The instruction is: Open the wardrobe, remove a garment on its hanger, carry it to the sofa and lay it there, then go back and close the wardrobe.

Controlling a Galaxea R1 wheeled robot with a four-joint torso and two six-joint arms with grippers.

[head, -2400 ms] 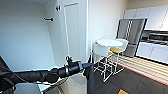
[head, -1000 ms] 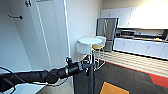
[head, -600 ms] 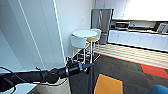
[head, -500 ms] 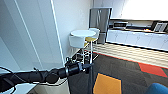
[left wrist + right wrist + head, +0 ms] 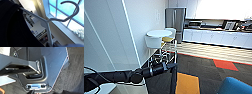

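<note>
The carrying step is in hand: across the lower left of the head view the left pincer point(image 5: 170, 67) holds the hanger point(image 5: 50, 22), the garment point(image 5: 159, 83) hanging below it. The sofa point(image 5: 236, 86) sits lower right — still to reach.

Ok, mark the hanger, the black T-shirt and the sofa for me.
hanger point(image 5: 47, 22): left wrist view, junction below the curved hook.
black T-shirt point(image 5: 15, 31): left wrist view, dark fabric draped under the hanger's arm.
sofa point(image 5: 236, 86): head view, blue rounded corner at the lower right.
</note>
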